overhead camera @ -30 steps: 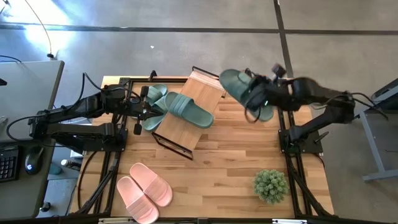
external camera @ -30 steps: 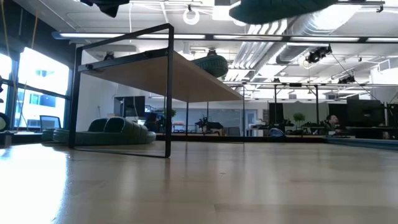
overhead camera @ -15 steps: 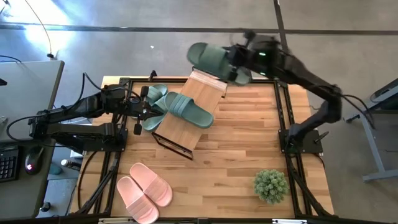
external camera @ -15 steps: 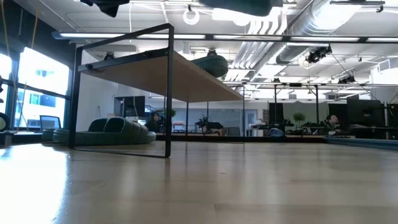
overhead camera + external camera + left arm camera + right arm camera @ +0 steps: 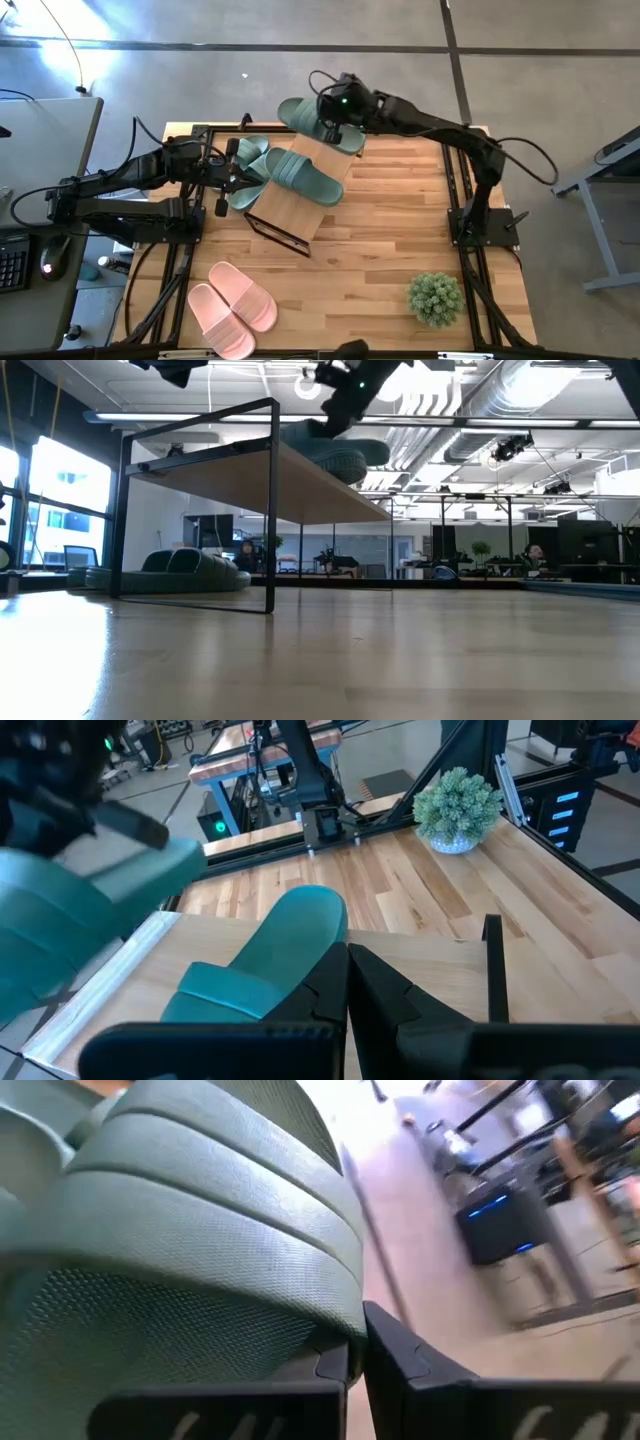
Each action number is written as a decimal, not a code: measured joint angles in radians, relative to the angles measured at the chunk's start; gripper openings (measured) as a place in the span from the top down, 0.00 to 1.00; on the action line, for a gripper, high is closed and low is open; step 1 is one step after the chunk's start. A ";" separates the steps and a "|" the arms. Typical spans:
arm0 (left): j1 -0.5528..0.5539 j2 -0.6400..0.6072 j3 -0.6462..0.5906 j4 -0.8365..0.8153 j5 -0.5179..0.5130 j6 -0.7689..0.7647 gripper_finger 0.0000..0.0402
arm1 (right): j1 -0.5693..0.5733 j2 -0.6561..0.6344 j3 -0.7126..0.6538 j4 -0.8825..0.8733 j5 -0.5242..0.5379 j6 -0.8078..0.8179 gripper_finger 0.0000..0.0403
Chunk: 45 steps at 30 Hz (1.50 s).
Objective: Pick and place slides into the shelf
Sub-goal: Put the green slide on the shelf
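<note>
Right gripper (image 5: 338, 112) swung its pinched green slide (image 5: 318, 123) over the shelf (image 5: 300, 180) far end; lower flat, then release. Left gripper (image 5: 226, 172) closed, idle.

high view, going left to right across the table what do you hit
left gripper → green slide on the shelf → right gripper holding a green slide over the shelf's far end → potted plant

Potted plant (image 5: 435, 297) near table (image 5: 380, 250) corner.
</note>
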 joint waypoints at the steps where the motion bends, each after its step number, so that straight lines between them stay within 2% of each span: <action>1: 0.000 0.000 0.000 0.000 0.000 0.000 1.00 | 0.002 0.010 0.000 -0.005 -0.012 0.022 1.00; 3: 0.000 0.000 0.000 0.000 -0.001 0.000 1.00 | 0.009 0.030 0.000 -0.014 0.014 0.048 1.00; 6: 0.000 0.000 0.000 0.000 -0.009 0.000 1.00 | 0.022 0.053 0.000 -0.041 0.109 0.045 1.00; 18: 0.000 0.000 0.000 -0.004 -0.014 0.000 1.00 | 0.048 0.063 -0.020 -0.107 0.073 0.123 1.00; 28: 0.000 0.000 0.000 -0.008 -0.015 0.000 1.00 | 0.077 0.068 -0.089 -0.070 0.086 0.121 1.00; 45: 0.000 0.000 0.000 -0.007 -0.015 0.000 1.00 | 0.075 0.068 -0.092 -0.053 0.074 0.127 1.00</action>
